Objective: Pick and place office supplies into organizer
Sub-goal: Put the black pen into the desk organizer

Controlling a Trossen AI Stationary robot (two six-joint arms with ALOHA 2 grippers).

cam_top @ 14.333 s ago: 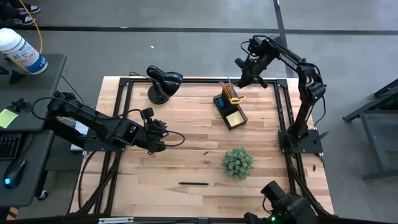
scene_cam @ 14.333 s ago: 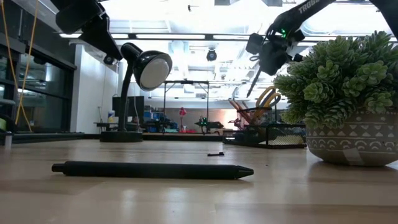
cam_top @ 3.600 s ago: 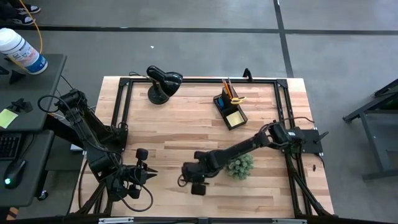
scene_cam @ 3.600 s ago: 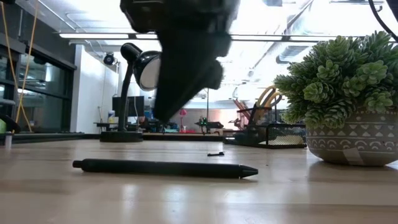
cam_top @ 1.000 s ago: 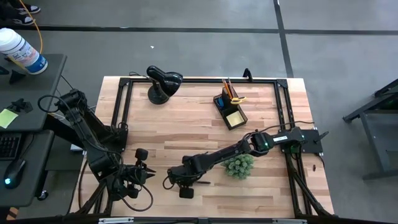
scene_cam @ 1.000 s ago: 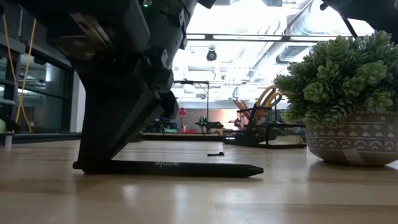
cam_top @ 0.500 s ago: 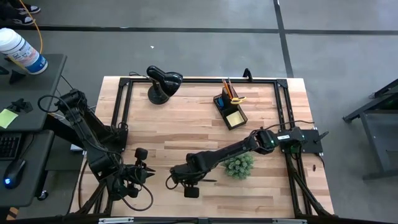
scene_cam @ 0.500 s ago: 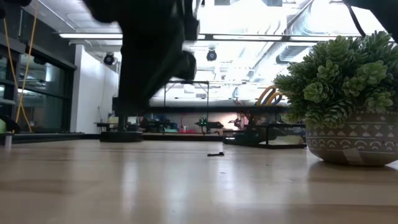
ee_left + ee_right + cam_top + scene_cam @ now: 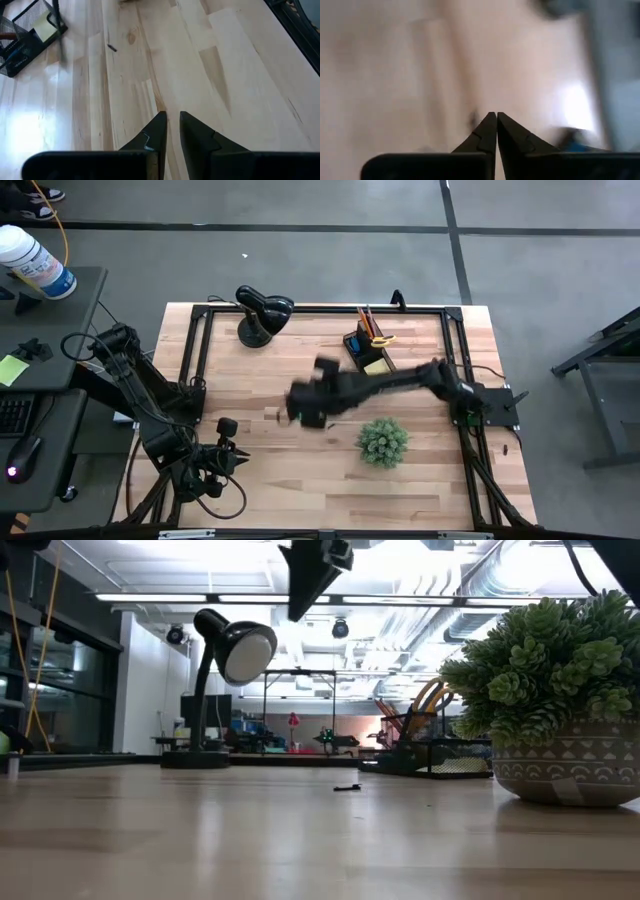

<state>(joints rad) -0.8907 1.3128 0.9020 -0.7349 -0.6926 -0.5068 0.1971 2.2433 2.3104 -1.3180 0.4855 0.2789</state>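
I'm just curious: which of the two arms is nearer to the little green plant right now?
The right. Its gripper hangs just up-left of the plant; the left gripper sits far off near the table's left edge.

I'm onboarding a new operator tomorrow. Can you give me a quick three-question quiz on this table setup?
1. True or false: the plant stands inside the organizer.
2. What lies in the organizer's low tray? A) yellow sticky-note pad B) lamp C) plant
3. Fill in: the ____ gripper hangs above the middle of the table.

Key
1. False: the plant stands on the table, apart from the organizer.
2. A
3. Right: the right gripper is there, while the left gripper waits at the table's near left corner.
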